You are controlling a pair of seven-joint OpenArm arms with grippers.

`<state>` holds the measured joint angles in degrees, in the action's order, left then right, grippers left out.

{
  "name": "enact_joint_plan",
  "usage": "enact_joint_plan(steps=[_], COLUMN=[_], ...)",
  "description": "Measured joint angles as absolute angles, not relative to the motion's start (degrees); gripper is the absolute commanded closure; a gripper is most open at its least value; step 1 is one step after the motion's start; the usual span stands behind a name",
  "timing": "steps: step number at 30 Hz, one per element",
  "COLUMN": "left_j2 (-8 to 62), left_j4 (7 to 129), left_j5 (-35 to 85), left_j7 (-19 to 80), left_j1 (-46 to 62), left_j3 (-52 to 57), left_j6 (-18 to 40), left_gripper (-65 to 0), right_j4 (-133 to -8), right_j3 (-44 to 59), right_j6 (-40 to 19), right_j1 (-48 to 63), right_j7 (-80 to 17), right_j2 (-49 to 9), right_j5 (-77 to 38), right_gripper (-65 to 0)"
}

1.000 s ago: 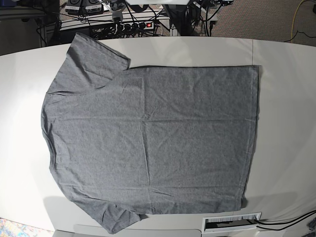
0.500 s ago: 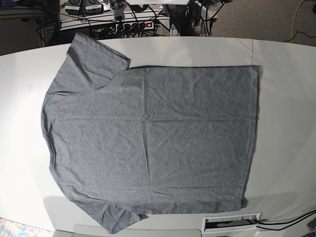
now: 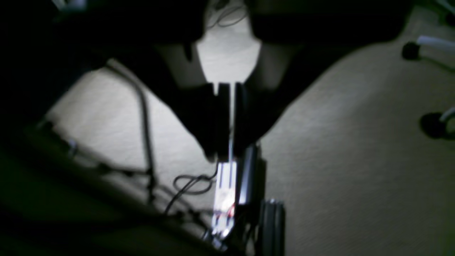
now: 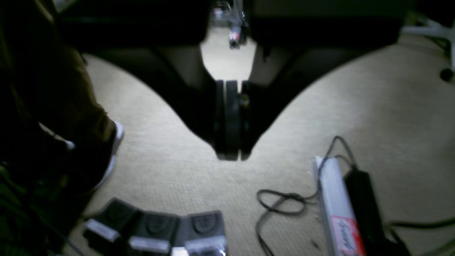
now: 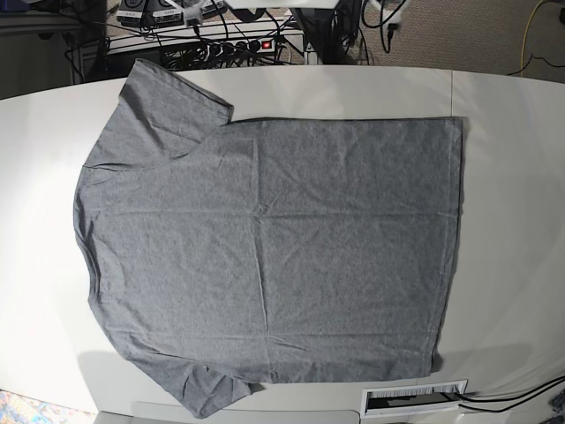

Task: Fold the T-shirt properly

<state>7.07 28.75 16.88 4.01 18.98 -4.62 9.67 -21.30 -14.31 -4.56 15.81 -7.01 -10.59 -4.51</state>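
Left hand [image 3: 229, 121]: clenched, empty, dark fingers pressed together with only a thin slit of light between them; hanging over beige carpet, off the desk; partly in sight at the top edge of the base view.
Right hand [image 4: 231, 121]: clenched, empty, fingers flush against each other; also over carpet, away from the desk; partly in sight at the top edge of the base view.
T-shirt [image 5: 265, 238]: heather-grey, spread flat on the desk, unfolded; shoulders toward the left of the base view, hem toward the right; one short sleeve pointing to the far edge at upper left, the other reaching the near edge at lower left; faint creases crossing the middle of the body.
Desk [image 5: 512, 177]: white, rounded at the left end; bare strips showing left and right of the shirt; a seam running front to back near the hem side.
Slot [image 5: 415, 397]: white ribbed opening at the near edge, just beside the hem corner.
Power strip [image 5: 243, 44]: on the floor beyond the far edge, red switch lit, among tangled cables.
Pedals [image 4: 156, 227]: three dark ones in a row on the carpet, low in the right wrist view.
Shoe [image 4: 112, 156]: light sole, at the left of the right wrist view, under a dark trouser leg.
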Motion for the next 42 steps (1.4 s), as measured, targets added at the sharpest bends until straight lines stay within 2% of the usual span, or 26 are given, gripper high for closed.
enact_joint_plan(steps=[11,22,29,34,40,42], left_j2=[12.16,18.76,21.30,21.78,24.60,25.58], left_j4=[40.82,63.72,77.76,86.37,96.55,99.26], left_j5=[16.58,16.38,5.41,-3.75,-10.09,-12.58], left_j7=[3.31,3.36,1.54,1.28,-0.25,-0.01], left_j1=[29.89,45.21,52.77,56.99,62.61,64.14], left_j3=[-4.80,-4.82,-4.82,-4.58,-4.43,-4.08], left_j6=[9.67,10.07,9.34,2.31,1.54,-0.91], left_gripper=[0.0,0.0,0.0,0.0,0.0,0.0], right_j4=[-34.79,-60.62,-74.32,-81.65,-89.76,-92.29], right_j3=[-14.31,-14.37,-13.82,-6.87,3.36,6.02], right_j6=[-7.79,-8.10,-7.97,-7.97,-7.99,-8.21], right_j1=[24.62,41.12,48.38,52.29,57.91,60.12], right_j7=[-9.37,-9.91,-11.11,-12.71,-12.69,-12.84], right_j2=[-17.82,-28.71,-34.37,-34.44,-34.92,-35.00], right_j5=[-1.30,-0.80,4.25,4.71,4.73,4.73], right_gripper=[0.0,0.0,0.0,0.0,0.0,0.0])
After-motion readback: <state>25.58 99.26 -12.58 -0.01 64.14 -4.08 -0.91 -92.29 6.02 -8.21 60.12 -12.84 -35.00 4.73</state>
